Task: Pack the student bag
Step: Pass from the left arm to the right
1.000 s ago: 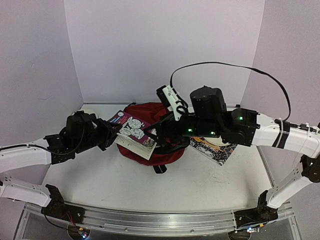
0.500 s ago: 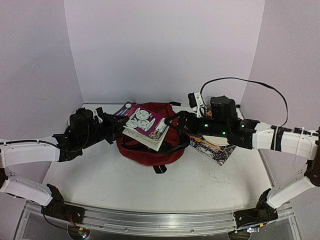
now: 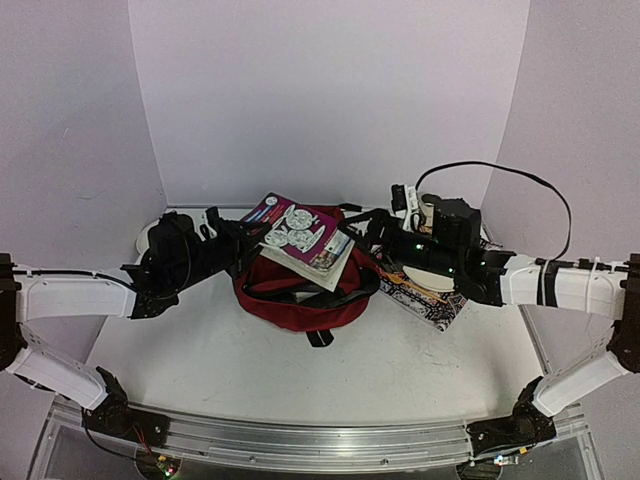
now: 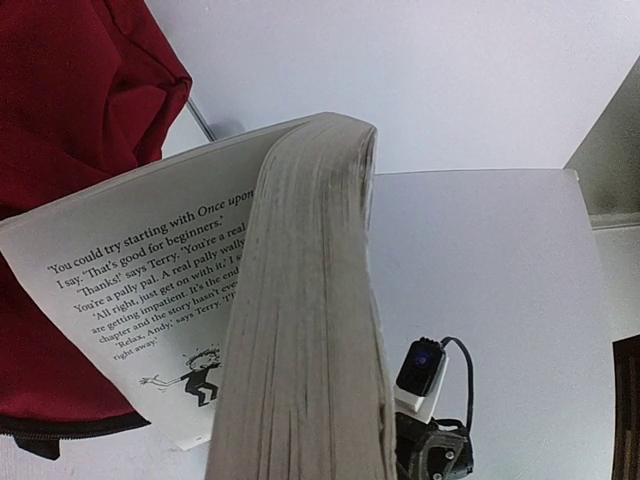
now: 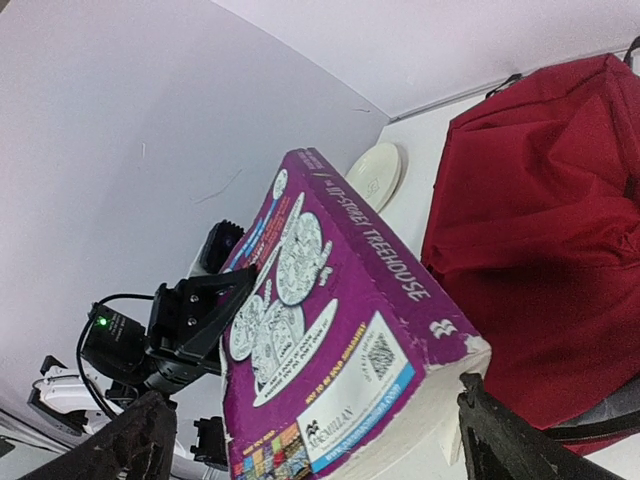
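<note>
The student bag point(image 3: 300, 300) lies dark red in the table's middle, its black straps on top; it also shows in the wrist views point(image 4: 70, 150) point(image 5: 540, 230). A thick purple paperback book point(image 3: 300, 238) hangs tilted over the bag. My left gripper point(image 3: 243, 238) is shut on the book's left edge, and its black finger point(image 5: 205, 300) lies across the cover. The page block point(image 4: 300, 330) stands in the middle of the left wrist view. My right gripper point(image 3: 366, 232) is open, its fingertips point(image 5: 140, 440) spread either side of the book's near end point(image 5: 340, 340) without gripping it.
A black-and-white patterned book point(image 3: 432, 297) lies flat on the table right of the bag, under the right arm. A white plate point(image 3: 145, 238) sits at the far left behind the left arm, also in the right wrist view point(image 5: 375, 172). Walls close in behind and at both sides.
The left arm has carried the book right and further back, over the bag. The right arm has come down and drawn back to the right, and its jaws have opened wider.
</note>
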### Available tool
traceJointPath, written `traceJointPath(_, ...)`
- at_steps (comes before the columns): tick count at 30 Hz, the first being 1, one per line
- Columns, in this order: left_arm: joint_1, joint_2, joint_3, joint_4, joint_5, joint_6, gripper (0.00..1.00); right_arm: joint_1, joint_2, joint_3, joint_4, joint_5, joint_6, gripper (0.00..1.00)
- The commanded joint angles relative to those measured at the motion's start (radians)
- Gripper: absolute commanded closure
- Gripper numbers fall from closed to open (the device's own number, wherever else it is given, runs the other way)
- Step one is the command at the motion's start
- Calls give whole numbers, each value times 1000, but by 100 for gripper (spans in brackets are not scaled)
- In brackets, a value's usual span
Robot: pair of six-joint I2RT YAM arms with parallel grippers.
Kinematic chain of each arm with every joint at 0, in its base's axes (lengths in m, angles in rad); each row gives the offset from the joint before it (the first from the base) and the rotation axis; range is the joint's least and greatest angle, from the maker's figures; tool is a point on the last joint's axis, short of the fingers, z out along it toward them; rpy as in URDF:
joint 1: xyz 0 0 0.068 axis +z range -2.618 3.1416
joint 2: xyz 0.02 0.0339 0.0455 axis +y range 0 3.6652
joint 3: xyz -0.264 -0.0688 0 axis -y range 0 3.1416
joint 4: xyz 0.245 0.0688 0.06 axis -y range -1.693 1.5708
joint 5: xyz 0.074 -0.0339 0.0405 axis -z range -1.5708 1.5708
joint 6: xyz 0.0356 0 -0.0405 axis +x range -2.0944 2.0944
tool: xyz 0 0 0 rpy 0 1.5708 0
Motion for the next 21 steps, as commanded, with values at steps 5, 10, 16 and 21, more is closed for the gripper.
traceJointPath(5, -3, -6, 96, 231, 52, -35, 100, -10, 11, -57, 115, 19, 28, 2)
traceJointPath(10, -5, 27, 118, 274, 74, -46, 100, -11, 62, -31, 186, -67, 41, 2)
traceJointPath(16, -7, 78, 137, 348, 73, -58, 100, -11, 110, -16, 332, -174, 83, 9)
traceJointPath(21, -17, 108, 150, 372, 43, -30, 100, -11, 117, -16, 400, -210, 127, 15)
